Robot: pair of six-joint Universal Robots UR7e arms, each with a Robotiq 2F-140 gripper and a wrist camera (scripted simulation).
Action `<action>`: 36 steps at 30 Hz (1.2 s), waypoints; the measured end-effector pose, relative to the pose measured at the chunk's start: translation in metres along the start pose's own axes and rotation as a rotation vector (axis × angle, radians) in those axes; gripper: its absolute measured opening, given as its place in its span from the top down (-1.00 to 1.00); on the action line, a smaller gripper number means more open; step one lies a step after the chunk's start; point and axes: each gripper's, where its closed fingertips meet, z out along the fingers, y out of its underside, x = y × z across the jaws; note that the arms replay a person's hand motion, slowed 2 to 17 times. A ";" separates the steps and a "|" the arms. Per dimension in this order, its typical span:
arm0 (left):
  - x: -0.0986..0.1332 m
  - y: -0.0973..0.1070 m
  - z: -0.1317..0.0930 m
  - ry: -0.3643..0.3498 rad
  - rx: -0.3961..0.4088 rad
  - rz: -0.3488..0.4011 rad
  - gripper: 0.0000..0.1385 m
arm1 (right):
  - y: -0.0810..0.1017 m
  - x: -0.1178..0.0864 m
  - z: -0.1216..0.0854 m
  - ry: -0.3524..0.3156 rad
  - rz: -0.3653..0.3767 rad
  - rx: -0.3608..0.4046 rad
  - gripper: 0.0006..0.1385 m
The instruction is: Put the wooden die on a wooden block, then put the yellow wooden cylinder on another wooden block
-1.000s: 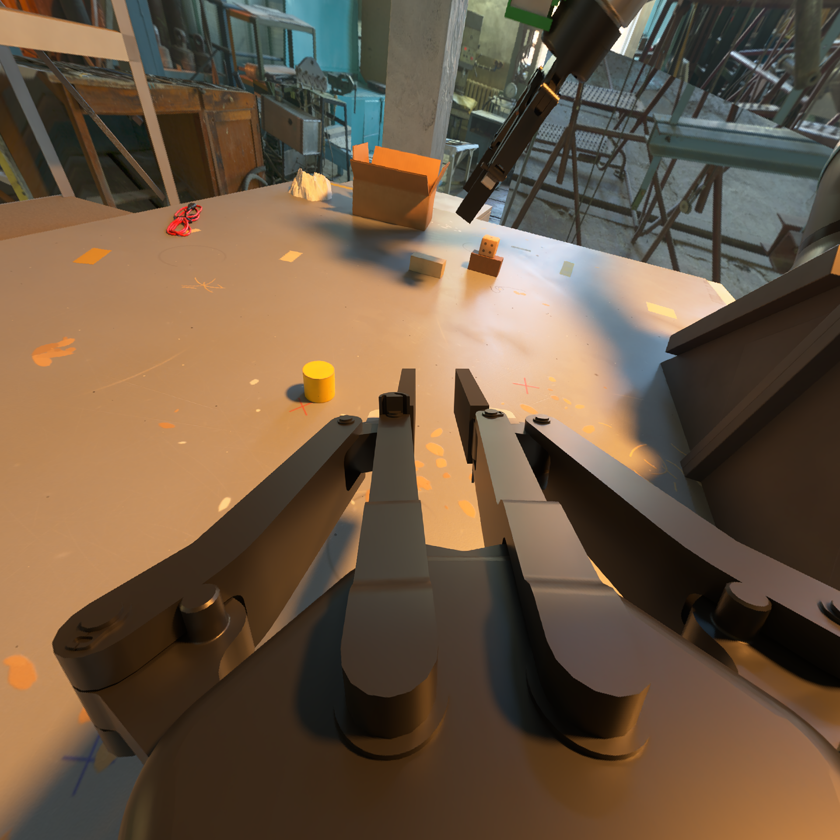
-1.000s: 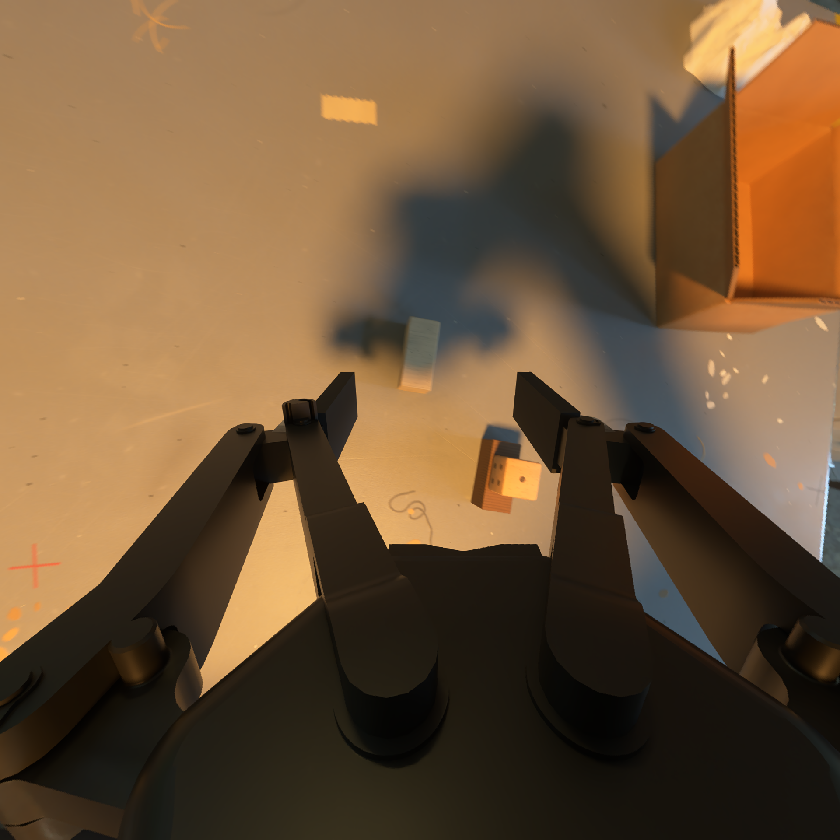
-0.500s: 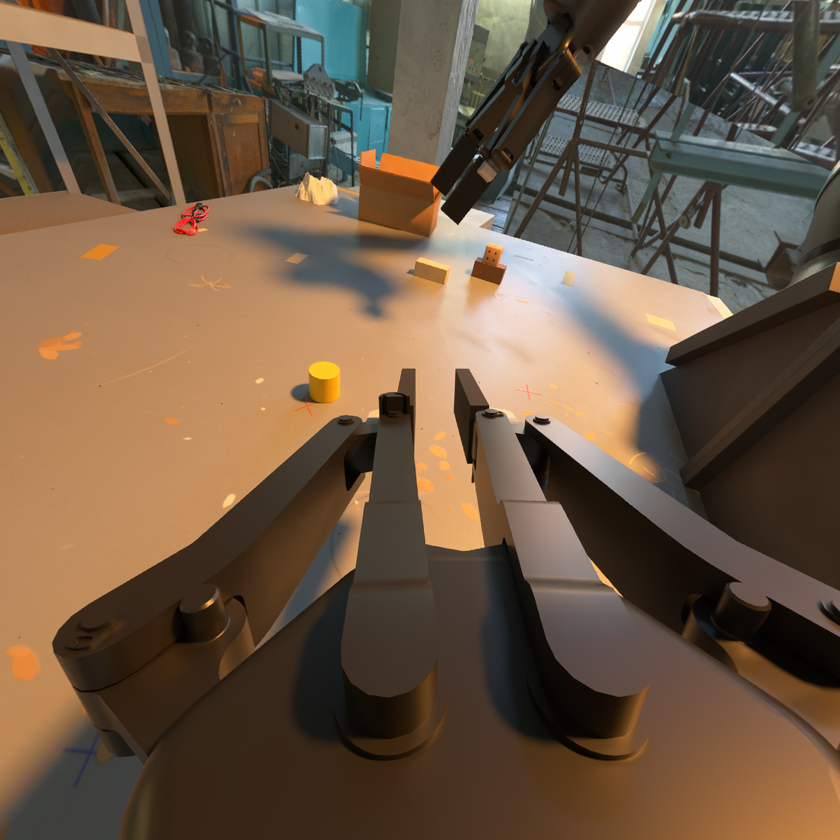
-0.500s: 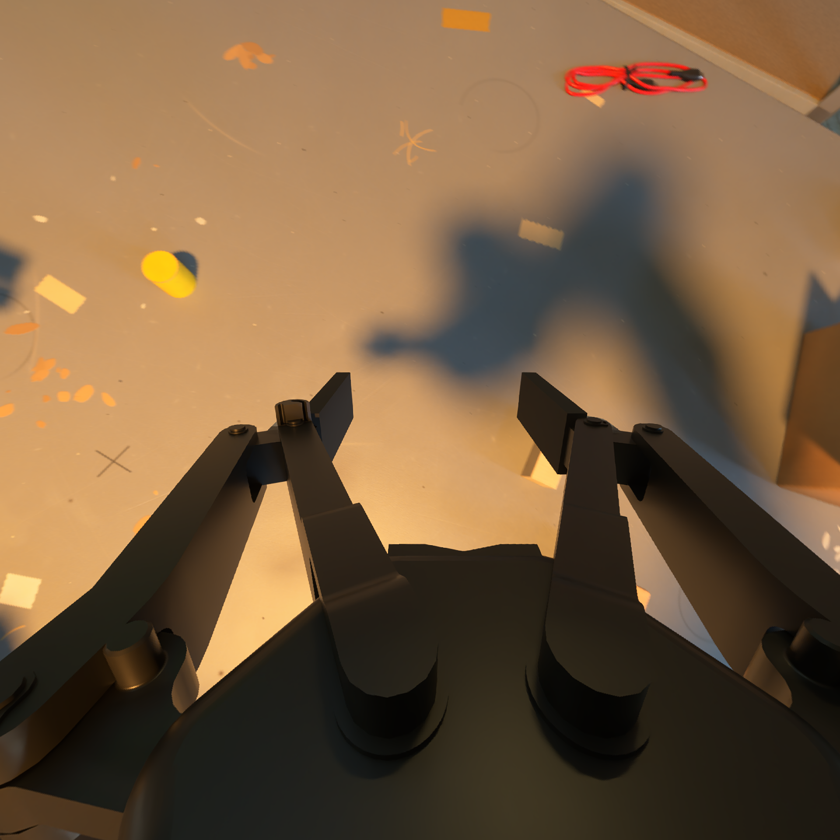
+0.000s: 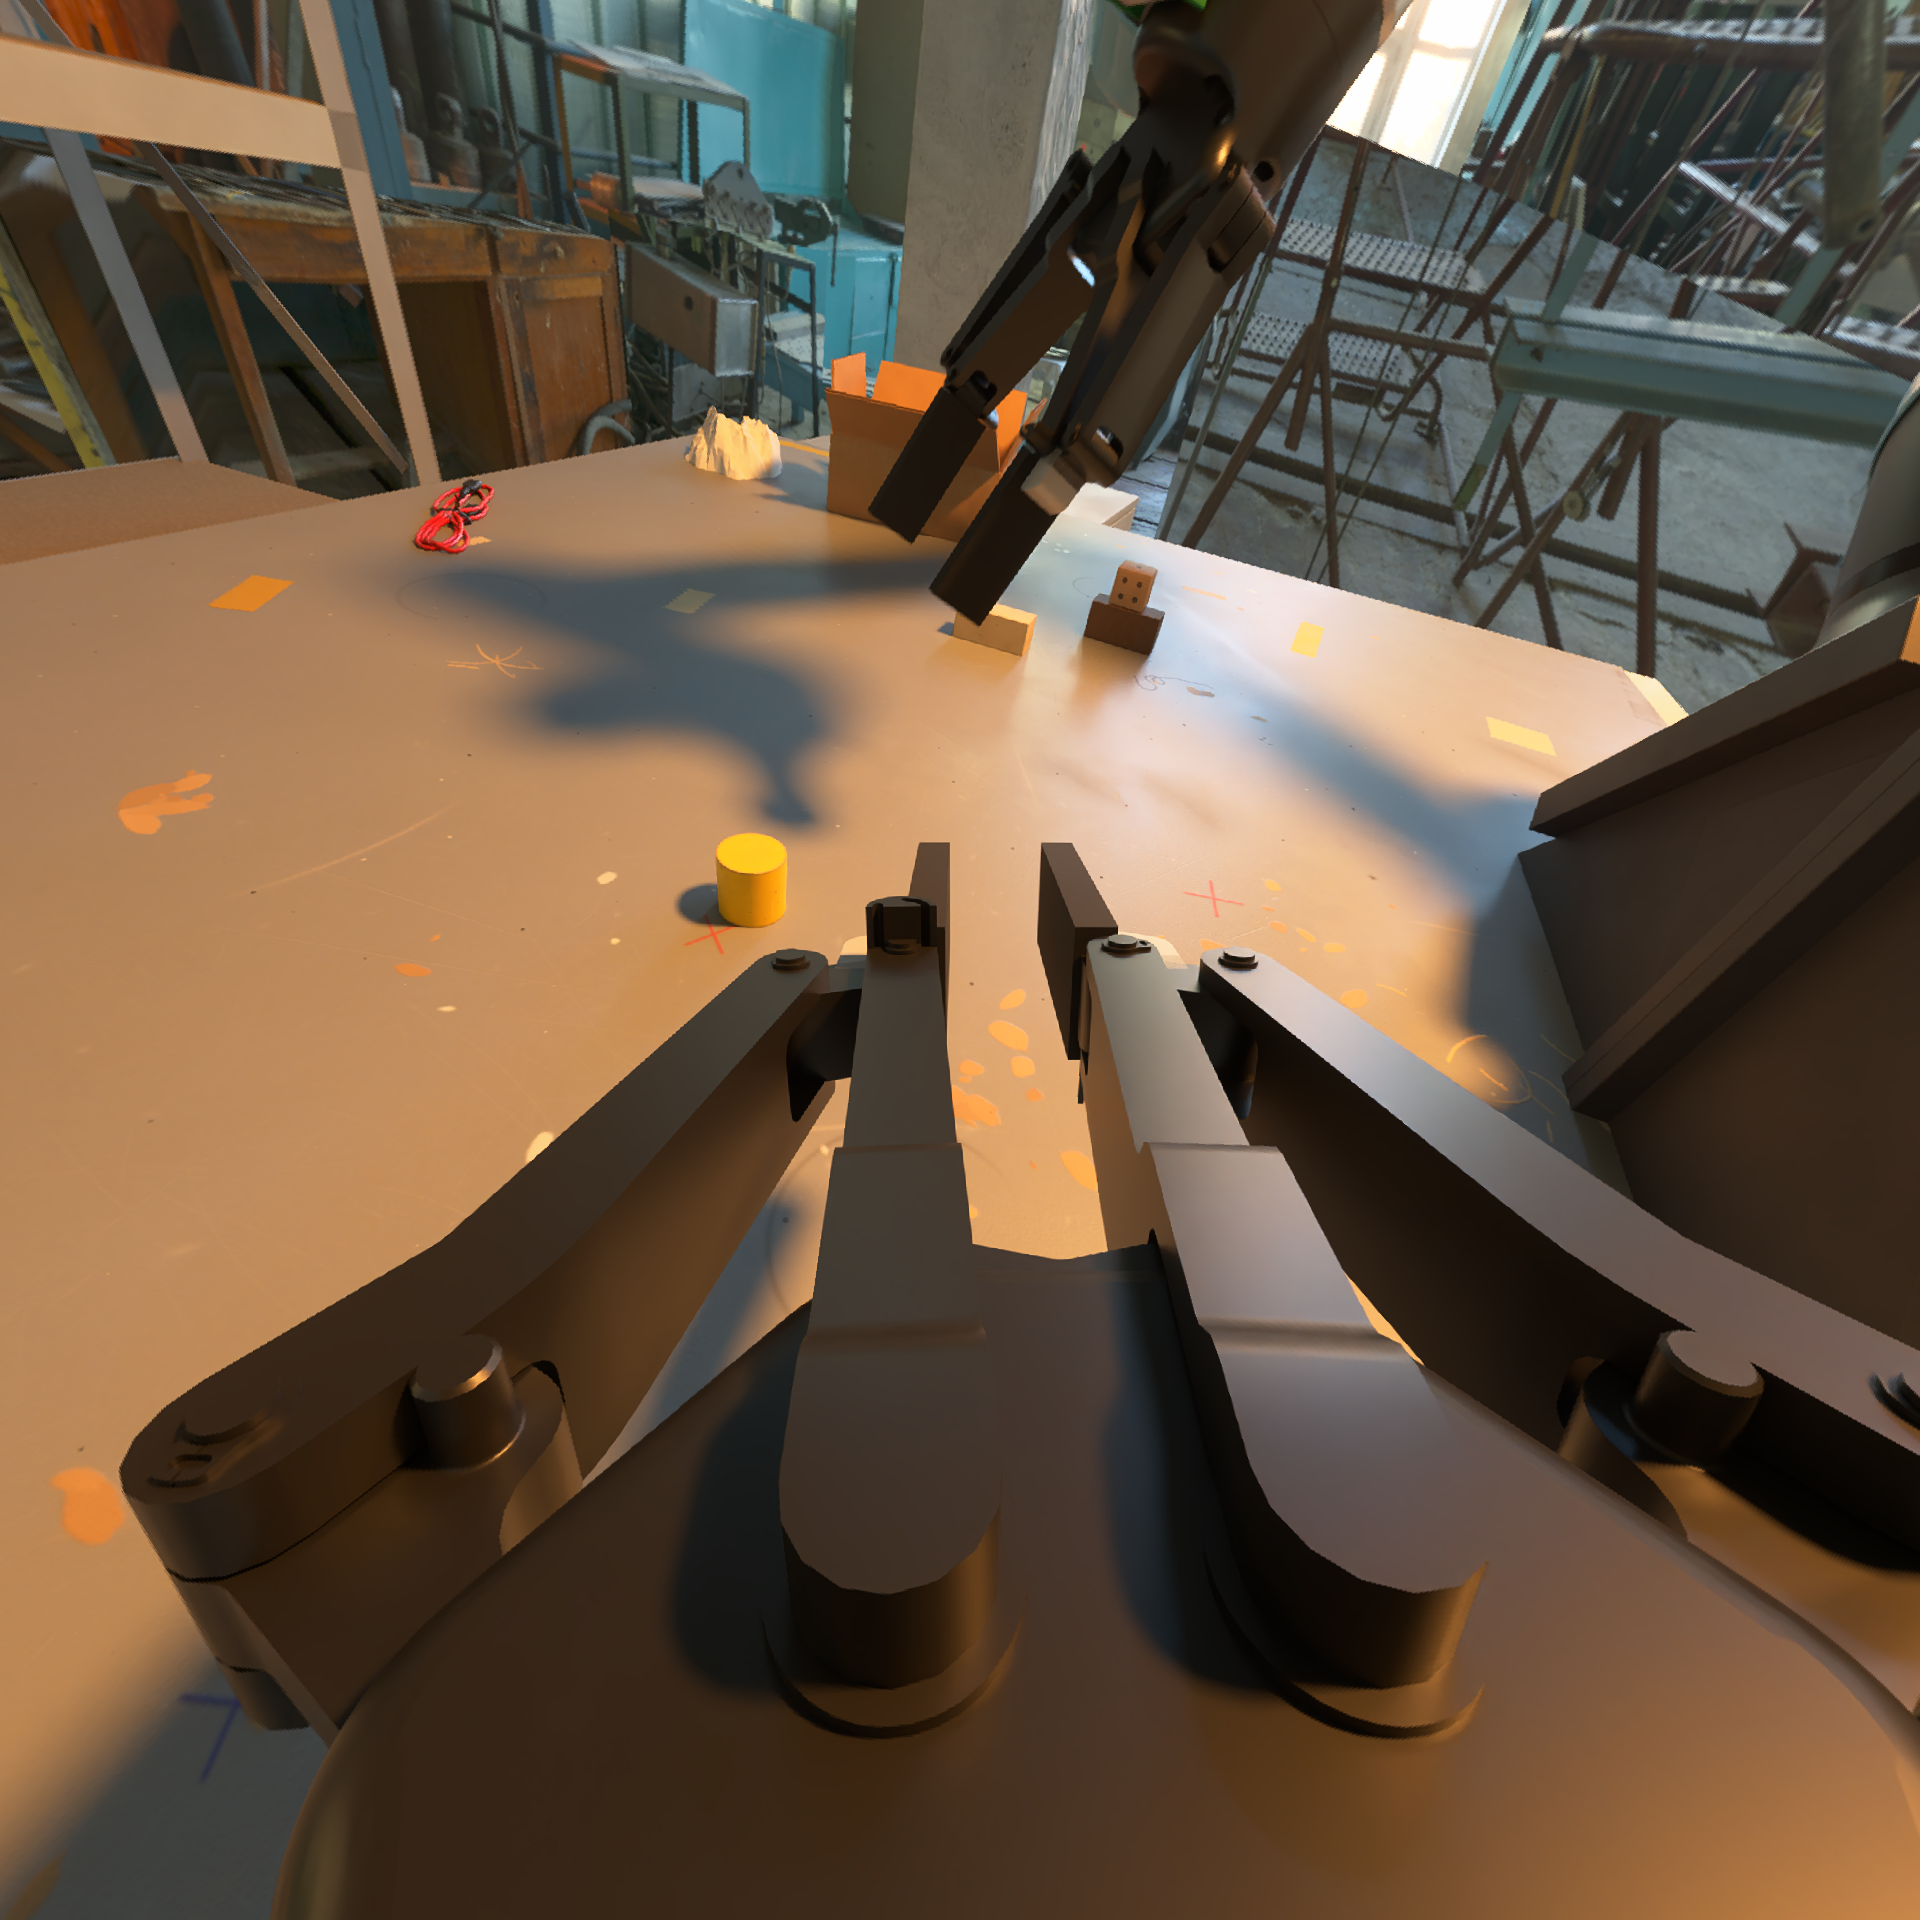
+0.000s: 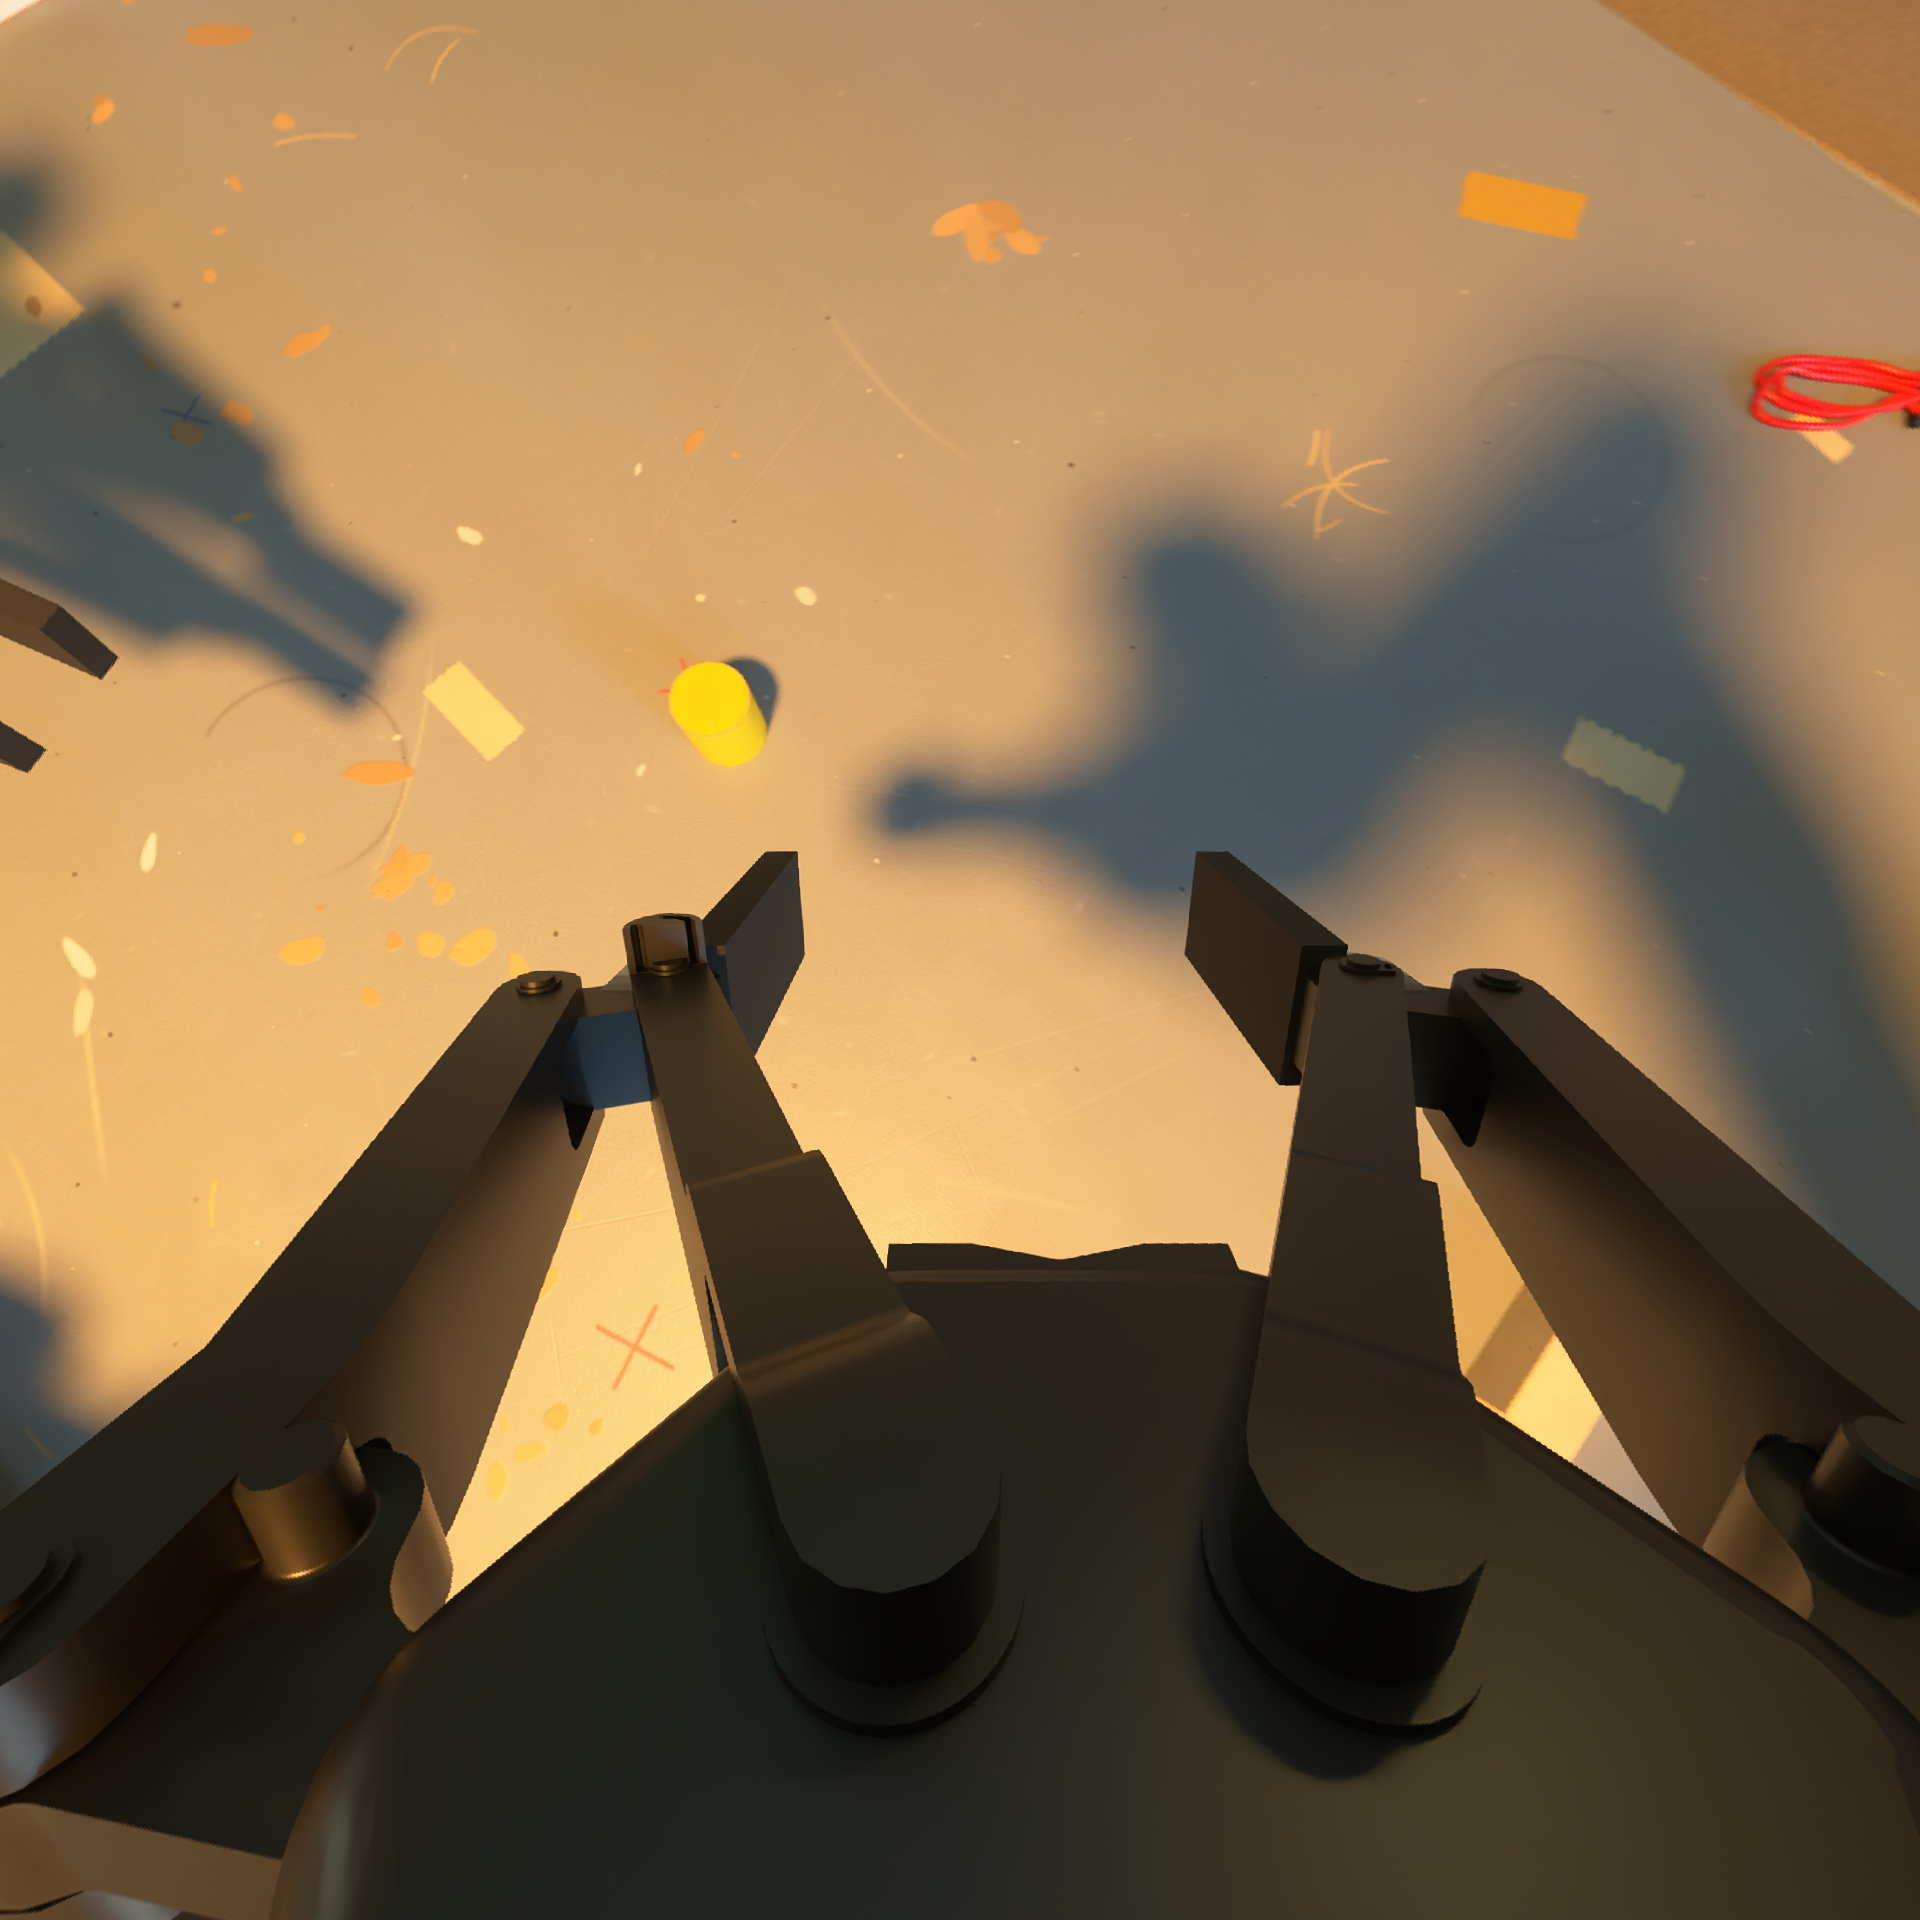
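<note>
The wooden die [image 5: 1132, 585] sits on a dark brown wooden block [image 5: 1122, 630] at the far side of the table. A light wooden block [image 5: 1000, 630] lies just left of it, bare. The yellow wooden cylinder [image 5: 750, 879] stands upright mid-table; it also shows in the right wrist view [image 6: 717, 713]. My left gripper [image 5: 992, 883] hovers low just right of the cylinder, jaws a narrow gap apart, empty. My right gripper [image 6: 997, 925] is wide open and empty, above the table and pointing toward the cylinder; in the left wrist view [image 5: 951, 556] it hangs over the light block.
An open cardboard box [image 5: 883, 457] and a white crumpled lump [image 5: 732, 452] stand at the far edge. A red coiled cable [image 5: 452, 514] lies far left, also in the right wrist view [image 6: 1834, 390]. A dark raised structure [image 5: 1714, 883] borders the right side.
My right gripper has swung away from the die and blocks toward the yellow cylinder, still open. The die stays on the dark block. The left gripper has hardly moved.
</note>
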 end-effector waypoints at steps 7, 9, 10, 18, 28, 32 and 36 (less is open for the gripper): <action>0.000 0.000 -0.001 -0.005 -0.002 0.006 0.66 | -0.008 -0.028 0.038 -0.031 -0.039 -0.064 -0.42; 0.000 0.000 -0.002 -0.006 -0.002 0.006 0.66 | -0.010 -0.036 0.047 -0.044 -0.046 -0.078 -0.42; 0.000 -0.001 -0.002 -0.006 -0.001 0.007 0.66 | -0.012 -0.040 0.052 -0.052 -0.049 -0.083 -0.42; -0.001 -0.003 -0.006 -0.013 0.011 0.016 0.66 | -0.024 -0.066 0.080 -0.107 -0.050 -0.089 -0.41; -0.002 -0.006 -0.011 -0.024 0.023 0.024 0.66 | -0.034 -0.083 0.103 -0.103 -0.055 -0.105 -0.40; -0.002 -0.008 -0.012 -0.025 0.029 0.024 0.66 | -0.035 -0.086 0.109 -0.083 -0.068 -0.119 -0.38; -0.002 -0.009 -0.013 -0.022 0.036 0.022 0.67 | -0.036 -0.088 0.115 -0.057 -0.081 -0.133 -0.35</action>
